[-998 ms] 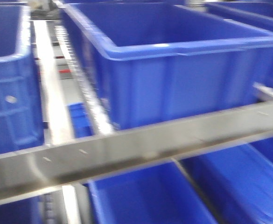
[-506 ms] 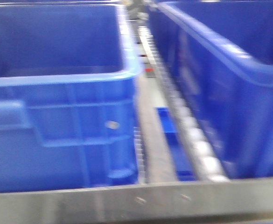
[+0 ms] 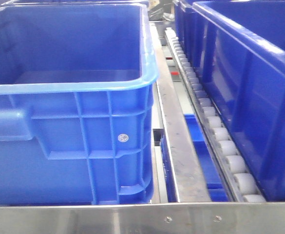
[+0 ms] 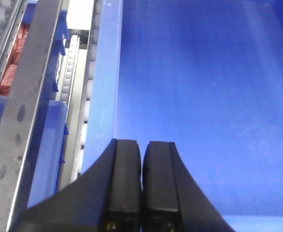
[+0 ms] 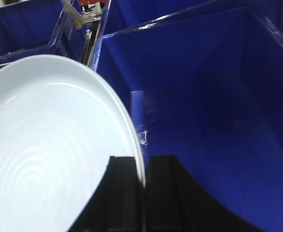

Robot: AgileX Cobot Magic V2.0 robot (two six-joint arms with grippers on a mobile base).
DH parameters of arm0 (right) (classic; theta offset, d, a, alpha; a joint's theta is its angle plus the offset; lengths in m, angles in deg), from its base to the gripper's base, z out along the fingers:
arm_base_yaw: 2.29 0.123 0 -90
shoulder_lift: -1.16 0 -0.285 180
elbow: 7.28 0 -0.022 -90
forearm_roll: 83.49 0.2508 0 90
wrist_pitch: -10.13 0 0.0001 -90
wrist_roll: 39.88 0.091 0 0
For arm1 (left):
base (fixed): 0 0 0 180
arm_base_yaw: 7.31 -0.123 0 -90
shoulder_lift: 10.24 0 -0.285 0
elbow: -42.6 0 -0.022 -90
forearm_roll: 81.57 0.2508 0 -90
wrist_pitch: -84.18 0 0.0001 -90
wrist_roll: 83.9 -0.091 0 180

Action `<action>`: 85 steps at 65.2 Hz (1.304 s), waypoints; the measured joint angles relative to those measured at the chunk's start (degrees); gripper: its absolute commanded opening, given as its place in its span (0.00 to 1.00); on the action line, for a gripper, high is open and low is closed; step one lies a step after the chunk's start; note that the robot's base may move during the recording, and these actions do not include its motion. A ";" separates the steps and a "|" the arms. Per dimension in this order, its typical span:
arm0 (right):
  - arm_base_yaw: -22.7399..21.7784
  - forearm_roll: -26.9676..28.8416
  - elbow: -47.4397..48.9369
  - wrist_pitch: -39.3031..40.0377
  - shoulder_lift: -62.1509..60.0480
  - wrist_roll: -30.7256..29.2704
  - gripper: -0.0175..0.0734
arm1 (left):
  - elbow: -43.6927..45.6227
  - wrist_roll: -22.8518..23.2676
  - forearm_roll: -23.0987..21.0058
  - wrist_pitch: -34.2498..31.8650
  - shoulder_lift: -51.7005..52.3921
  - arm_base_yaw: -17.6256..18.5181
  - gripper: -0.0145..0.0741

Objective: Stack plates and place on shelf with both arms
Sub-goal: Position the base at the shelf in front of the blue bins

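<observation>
Where right gripper [image 5: 143, 193] clamps its rim, plate [image 5: 49, 145] spreads leftward, face to camera, above deep blue bin [image 5: 218, 121]; bin interior open to right. Left gripper [image 4: 142, 188] pressed shut, nothing held, over second bin [image 4: 204, 96] floor, just inside left rim [image 4: 105, 72]; roller track [image 4: 73, 63] and steel rail [image 4: 30, 96] close alongside beyond.

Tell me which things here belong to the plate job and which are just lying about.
Job: plate, pinched at its rim by the right gripper; left gripper, shut, empty.
Lying about: blue bins, rollers, metal rail.
</observation>
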 measured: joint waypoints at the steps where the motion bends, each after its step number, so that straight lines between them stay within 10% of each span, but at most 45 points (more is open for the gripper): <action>1: 0.00 0.00 0.00 0.00 0.00 0.00 0.26 | 0.00 0.00 0.00 0.00 0.00 0.00 0.27; 85: 0.00 0.00 0.00 0.00 0.00 0.00 0.26 | 0.00 0.00 0.47 0.20 0.00 0.00 0.27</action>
